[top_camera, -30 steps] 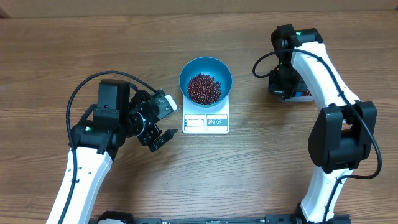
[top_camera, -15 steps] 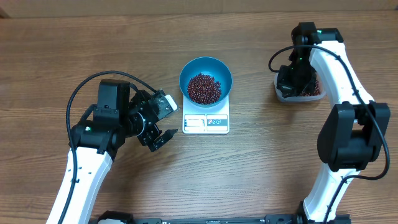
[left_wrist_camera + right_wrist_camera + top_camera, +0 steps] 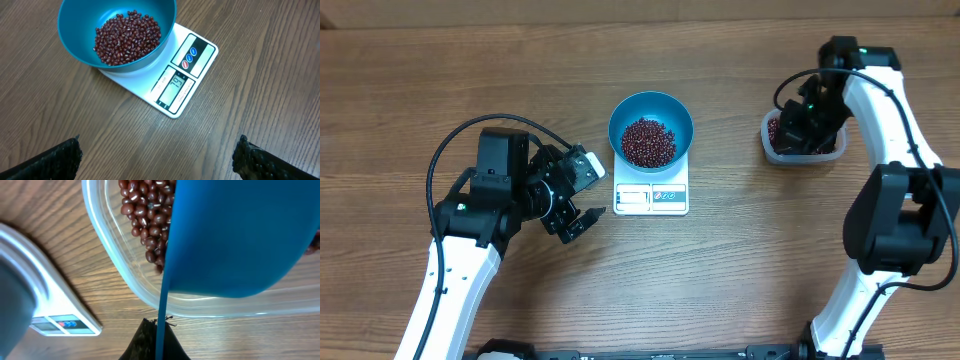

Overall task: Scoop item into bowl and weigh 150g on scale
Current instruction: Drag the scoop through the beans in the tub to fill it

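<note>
At the middle of the table (image 3: 740, 280), the teal bowl (image 3: 625, 118) is seen standing on the white scale (image 3: 651, 198), and a mound of dark red-brown beans (image 3: 648, 141) is held inside it. The display and button panel of the scale are left uncovered on the near edge. In the left wrist view faint digits are shown on the display, but they are too small to be read with certainty.

The left gripper (image 3: 585, 220) is held just left of the scale, apart from it, with its fingers spread wide and nothing between them. Only the two dark fingertips are caught at the bottom corners of its own camera.

At the right side of the table, a clear plastic tub (image 3: 770, 148) with more beans is largely covered from above by the right gripper (image 3: 798, 128) and its arm. In the right wrist view about a third of the frame is filled by a blue scoop (image 3: 240, 235), blurred by closeness, hanging over the tub's rim. The right fingers are pressed together on the scoop's thin edge at the bottom of that view. Whether beans lie in the scoop cannot be told.
</note>
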You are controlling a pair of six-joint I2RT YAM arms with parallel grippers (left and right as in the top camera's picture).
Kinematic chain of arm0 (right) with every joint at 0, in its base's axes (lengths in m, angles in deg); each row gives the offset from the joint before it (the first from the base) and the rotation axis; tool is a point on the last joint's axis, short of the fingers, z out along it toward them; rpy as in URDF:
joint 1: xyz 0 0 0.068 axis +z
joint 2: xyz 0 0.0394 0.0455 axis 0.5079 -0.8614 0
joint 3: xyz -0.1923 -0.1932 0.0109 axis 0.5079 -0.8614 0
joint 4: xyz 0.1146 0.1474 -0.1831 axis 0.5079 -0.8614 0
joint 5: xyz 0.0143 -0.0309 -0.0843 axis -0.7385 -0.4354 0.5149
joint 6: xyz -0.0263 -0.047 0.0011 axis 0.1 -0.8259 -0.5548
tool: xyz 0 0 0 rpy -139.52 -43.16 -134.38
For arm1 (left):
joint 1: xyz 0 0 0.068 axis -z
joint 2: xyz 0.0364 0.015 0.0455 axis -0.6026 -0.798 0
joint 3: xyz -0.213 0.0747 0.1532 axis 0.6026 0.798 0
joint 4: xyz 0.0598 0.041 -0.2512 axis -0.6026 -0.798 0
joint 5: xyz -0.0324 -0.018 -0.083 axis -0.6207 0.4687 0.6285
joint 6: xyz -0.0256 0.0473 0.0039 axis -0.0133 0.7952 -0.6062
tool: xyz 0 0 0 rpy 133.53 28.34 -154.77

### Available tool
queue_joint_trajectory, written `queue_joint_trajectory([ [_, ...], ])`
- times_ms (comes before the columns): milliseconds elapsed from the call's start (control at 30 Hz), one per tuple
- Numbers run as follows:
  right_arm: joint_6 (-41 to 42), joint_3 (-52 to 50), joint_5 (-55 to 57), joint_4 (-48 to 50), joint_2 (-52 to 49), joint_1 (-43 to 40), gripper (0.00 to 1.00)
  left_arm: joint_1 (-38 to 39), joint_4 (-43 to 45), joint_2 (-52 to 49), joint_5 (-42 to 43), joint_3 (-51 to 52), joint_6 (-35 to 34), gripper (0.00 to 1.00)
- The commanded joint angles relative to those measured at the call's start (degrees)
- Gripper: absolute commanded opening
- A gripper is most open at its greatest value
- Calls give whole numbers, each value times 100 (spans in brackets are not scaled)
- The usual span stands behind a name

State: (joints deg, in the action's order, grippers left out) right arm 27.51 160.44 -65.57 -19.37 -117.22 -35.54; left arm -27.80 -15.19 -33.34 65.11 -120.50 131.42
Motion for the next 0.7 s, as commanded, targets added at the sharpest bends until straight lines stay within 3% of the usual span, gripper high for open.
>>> queue_joint_trajectory([
  [0,-225,-28,-481,74,-22,-61,4,-24,-4,-31,9,35,111,100],
  [667,-647,-28,-1051,50,-22,-601,4,-24,-4,-31,9,35,111,99],
])
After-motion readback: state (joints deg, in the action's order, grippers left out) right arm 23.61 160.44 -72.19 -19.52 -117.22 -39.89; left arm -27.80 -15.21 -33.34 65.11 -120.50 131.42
